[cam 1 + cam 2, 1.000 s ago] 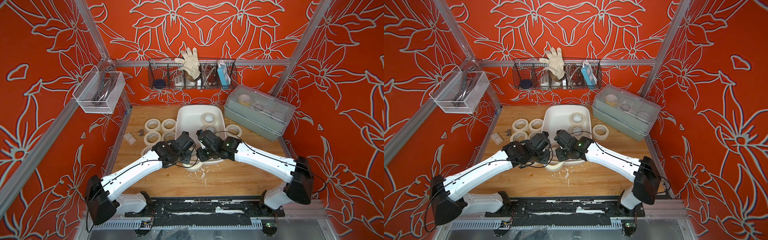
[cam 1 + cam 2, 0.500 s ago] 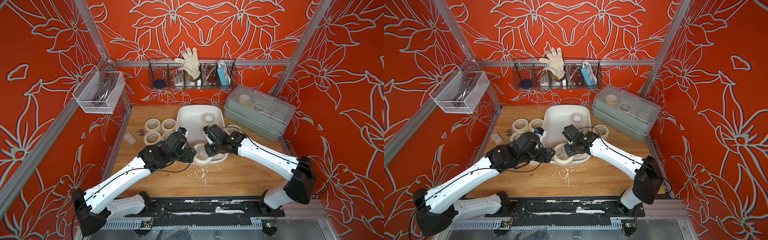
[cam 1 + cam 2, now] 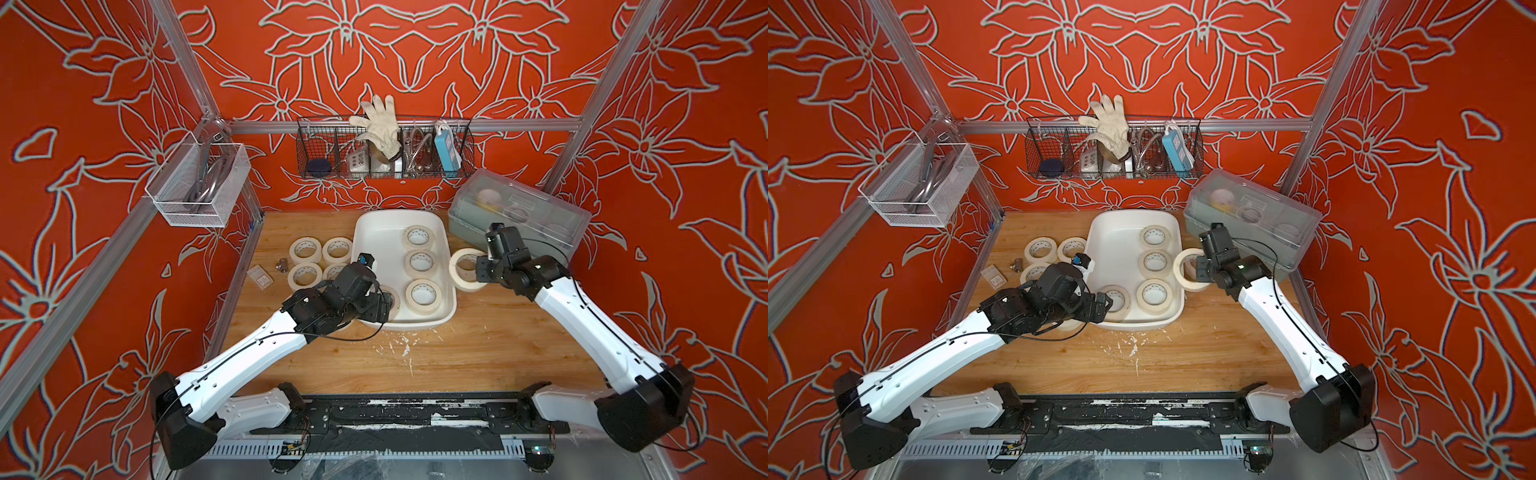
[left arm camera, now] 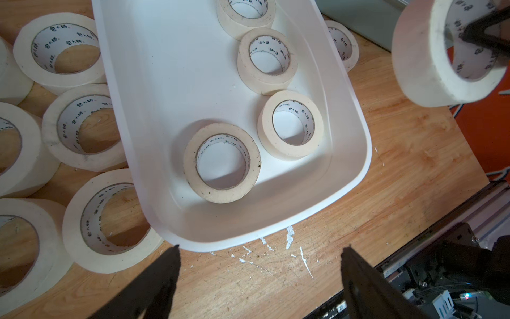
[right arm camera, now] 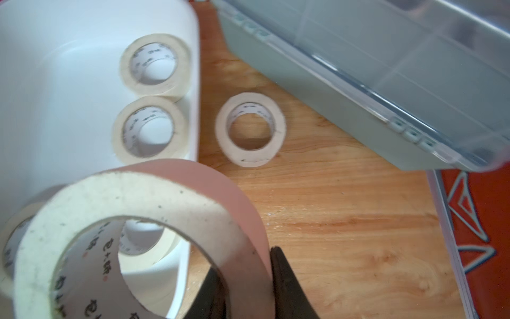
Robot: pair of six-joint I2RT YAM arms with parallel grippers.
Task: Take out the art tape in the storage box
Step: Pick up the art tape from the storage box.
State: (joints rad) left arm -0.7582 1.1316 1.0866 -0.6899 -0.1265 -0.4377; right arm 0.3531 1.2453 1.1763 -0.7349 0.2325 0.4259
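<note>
Presently left jaws stand wide apart and hold nothing at the near left corner of the storage box [image 3: 378,249]. Four art tape [image 4: 255,163] rolls lie flat inside. Right jaws are clamped on the wall of one lifted roll [image 5: 132,190], just right of the box, near a lone roll [image 5: 278,129] on the worktop [image 3: 478,353]. More rolls [image 4: 91,163] lie left of the box. Farthest, a lidded grey-green box [image 3: 532,203].
</note>
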